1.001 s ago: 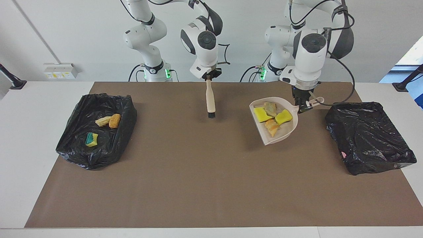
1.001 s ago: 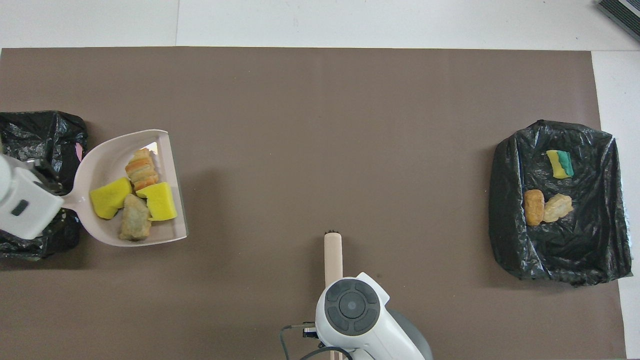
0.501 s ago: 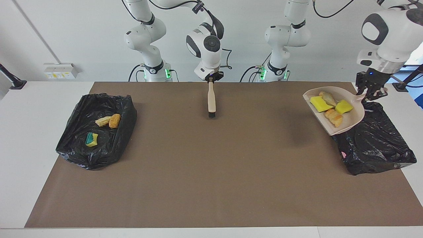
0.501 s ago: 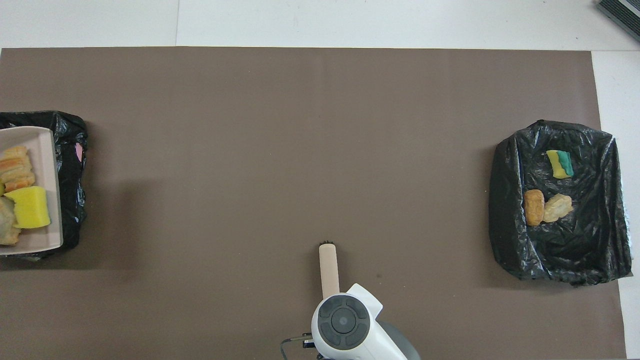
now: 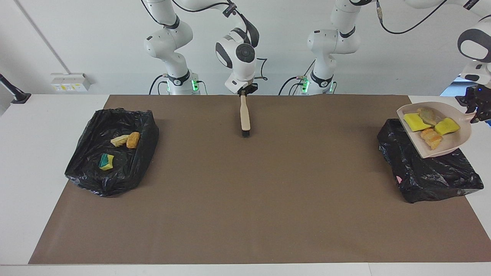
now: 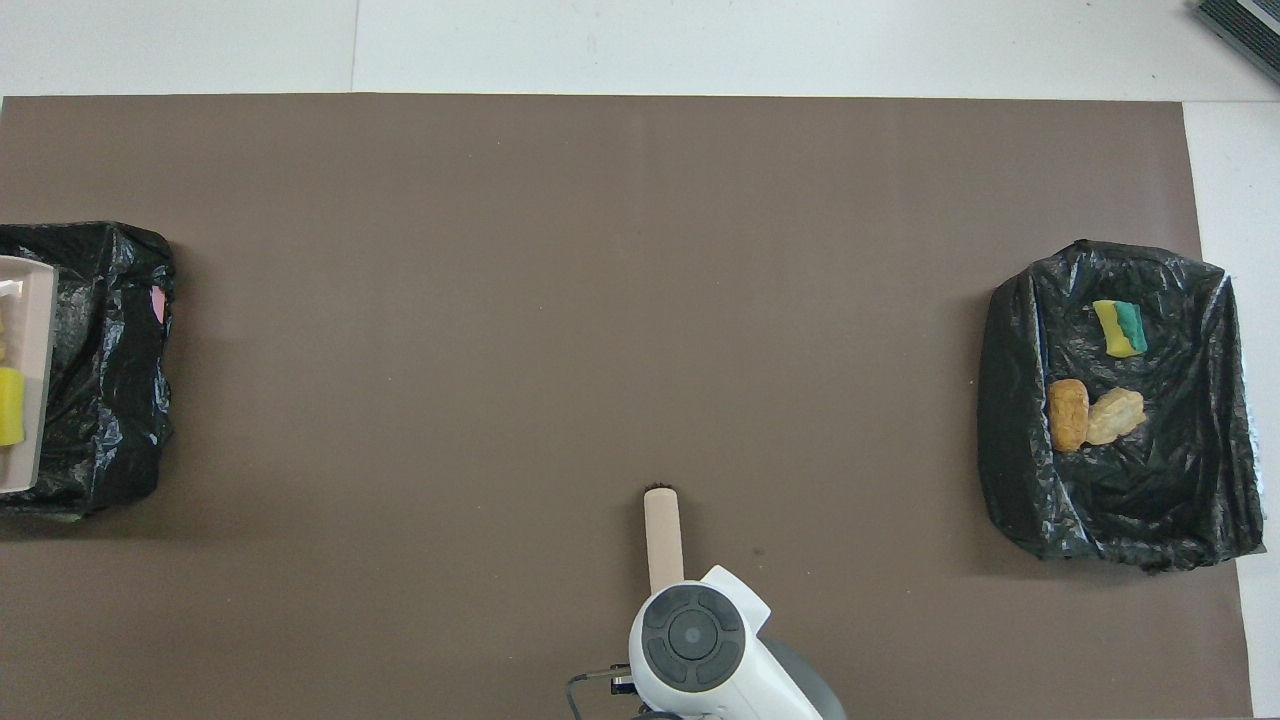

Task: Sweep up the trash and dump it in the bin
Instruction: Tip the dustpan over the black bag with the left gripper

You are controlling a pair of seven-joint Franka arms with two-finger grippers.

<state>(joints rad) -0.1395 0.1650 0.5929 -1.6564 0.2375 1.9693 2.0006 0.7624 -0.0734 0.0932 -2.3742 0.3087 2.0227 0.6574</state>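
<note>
Left gripper [image 5: 477, 111] clamped on handle of beige plastic dustpan [image 5: 454, 143] — pan raised over black-bagged bin [image 5: 429, 172] at left arm's end of table. Four trash chunks [image 5: 431, 126], yellow sponge scraps and tan bread-like lumps, sit in pan.

Dump well: keep pan mouth over bin's middle, tilt slowly, no spill past rim.

Right gripper [image 5: 243, 92] shut on pale wooden brush [image 5: 244, 119], waiting, bristles near mat.

Second black-bagged bin [image 5: 111, 153] at right arm's end holds three chunks. Brown mat [image 5: 245, 199] on white table [image 5: 38, 153]; white wall.
</note>
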